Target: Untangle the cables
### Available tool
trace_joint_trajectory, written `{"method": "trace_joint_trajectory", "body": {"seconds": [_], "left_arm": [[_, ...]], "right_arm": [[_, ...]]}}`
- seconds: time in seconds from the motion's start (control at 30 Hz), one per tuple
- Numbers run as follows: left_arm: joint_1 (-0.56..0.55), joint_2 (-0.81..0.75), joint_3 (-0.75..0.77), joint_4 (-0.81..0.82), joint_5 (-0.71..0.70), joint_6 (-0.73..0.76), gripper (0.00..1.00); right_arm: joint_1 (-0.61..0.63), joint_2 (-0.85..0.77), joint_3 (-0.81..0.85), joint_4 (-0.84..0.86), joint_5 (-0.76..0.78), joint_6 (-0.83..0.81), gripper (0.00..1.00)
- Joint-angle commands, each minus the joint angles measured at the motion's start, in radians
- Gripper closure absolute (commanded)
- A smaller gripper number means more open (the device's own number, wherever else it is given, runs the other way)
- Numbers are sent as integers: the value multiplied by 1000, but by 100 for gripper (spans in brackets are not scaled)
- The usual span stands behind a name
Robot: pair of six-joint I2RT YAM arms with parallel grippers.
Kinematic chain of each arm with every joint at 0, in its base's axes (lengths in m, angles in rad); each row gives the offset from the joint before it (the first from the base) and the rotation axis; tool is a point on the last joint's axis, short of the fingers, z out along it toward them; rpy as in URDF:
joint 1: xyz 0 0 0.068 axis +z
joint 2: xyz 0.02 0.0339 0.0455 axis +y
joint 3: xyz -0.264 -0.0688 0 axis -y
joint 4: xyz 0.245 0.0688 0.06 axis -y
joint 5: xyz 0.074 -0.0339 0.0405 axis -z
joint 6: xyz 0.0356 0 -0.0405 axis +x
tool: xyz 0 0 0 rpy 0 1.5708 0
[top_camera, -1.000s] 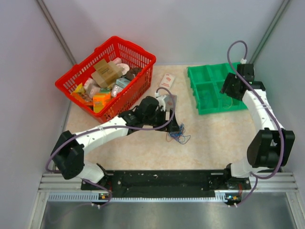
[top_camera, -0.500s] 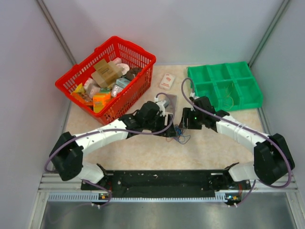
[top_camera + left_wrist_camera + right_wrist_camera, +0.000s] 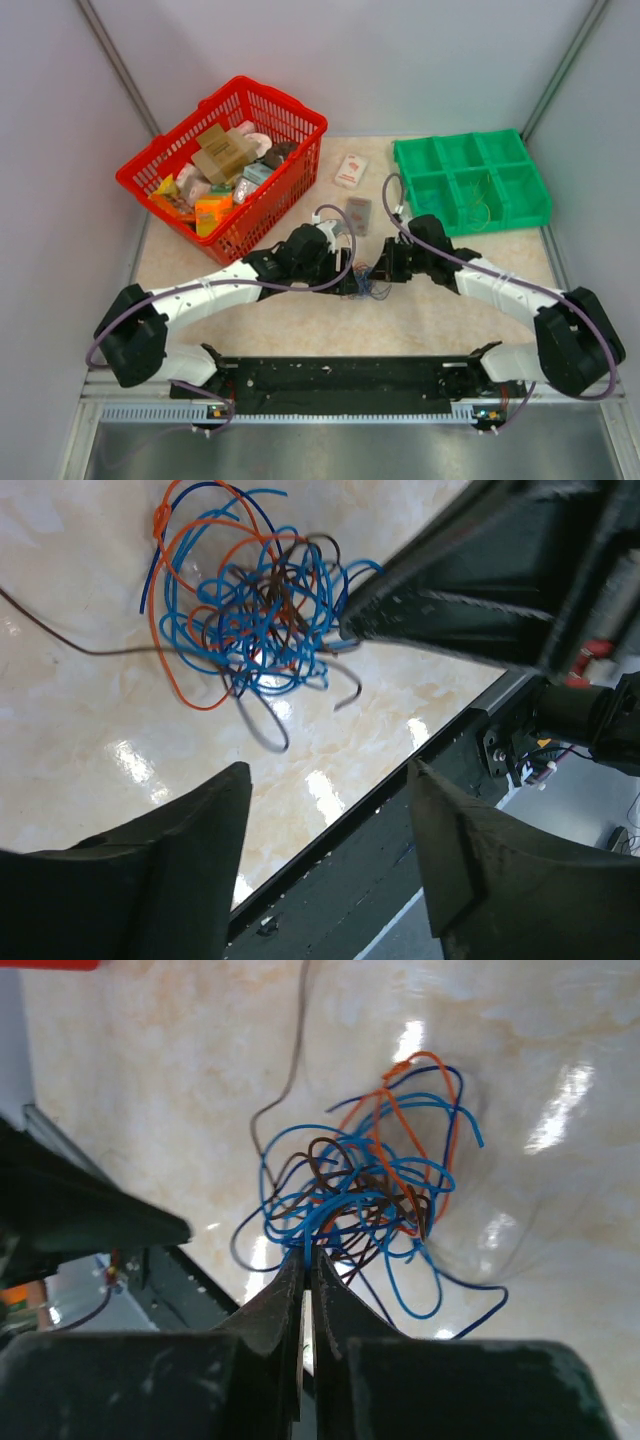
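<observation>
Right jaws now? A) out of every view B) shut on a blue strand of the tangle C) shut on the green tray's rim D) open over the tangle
B: the right wrist view shows the right gripper with its jaws pressed together on a blue strand at the near edge of the cables.

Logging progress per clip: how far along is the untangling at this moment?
Done: perhaps a thin strand or two in the green tray. In hand: right gripper shut on a blue strand of the cables; left gripper open, empty. Left: the blue, orange and brown tangle.
</observation>
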Motion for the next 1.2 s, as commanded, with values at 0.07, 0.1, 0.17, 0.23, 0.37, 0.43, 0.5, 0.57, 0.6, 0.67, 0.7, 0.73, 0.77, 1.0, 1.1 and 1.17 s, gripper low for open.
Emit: {"method": "trace_joint_trajectory", "body": {"seconds": [0.07, 0.1, 0.17, 0.23, 0.37, 0.43, 0.5, 0.57, 0.6, 0.67, 0.7, 0.73, 0.77, 1.0, 1.1, 1.17], "left_arm": [[4, 64, 79, 53, 18, 4, 43], [4, 72, 88, 53, 28, 0, 45], [4, 89, 96, 56, 38, -10, 47], [3, 89, 85, 64, 34, -19, 47], [4, 75, 59, 65, 23, -19, 36], [4, 84, 62, 50, 17, -14, 32], [4, 95, 65, 38, 9, -10, 29], [4, 103, 59, 42, 8, -7, 31], [4, 104, 58, 47, 8, -5, 35], [4, 104, 59, 45, 2, -2, 49], [4, 97, 59, 35, -15, 3, 57], [3, 88, 59, 22, -32, 10, 65], [4, 69, 58, 3, -55, 18, 74], [6, -222, 44, -194, -363, 104, 100], [10, -340, 35, -223, -455, 154, 100], [19, -380, 41, -264, -515, 161, 100]], "right_arm": [[14, -192, -39, 98, -110, 136, 100], [14, -212, -42, 100, -112, 146, 100], [14, -237, -39, 86, -110, 150, 100], [14, -249, -25, 57, -106, 141, 100], [14, -260, 2, 42, -136, 144, 100], [14, -261, 16, 46, -158, 155, 100], [14, -273, 34, 45, -172, 166, 100], [14, -293, 53, 39, -178, 178, 100], [14, -303, 60, 36, -178, 181, 100], [14, -324, 82, 7, -166, 175, 100], [14, -336, 91, -15, -146, 167, 100], [14, -349, 99, -38, -112, 150, 100], [14, -358, 110, -76, -68, 127, 100], [12, -356, 195, -410, 545, -57, 100], [-8, -330, 222, -489, 730, -118, 100], [-55, -316, 235, -532, 796, -129, 100]]}}
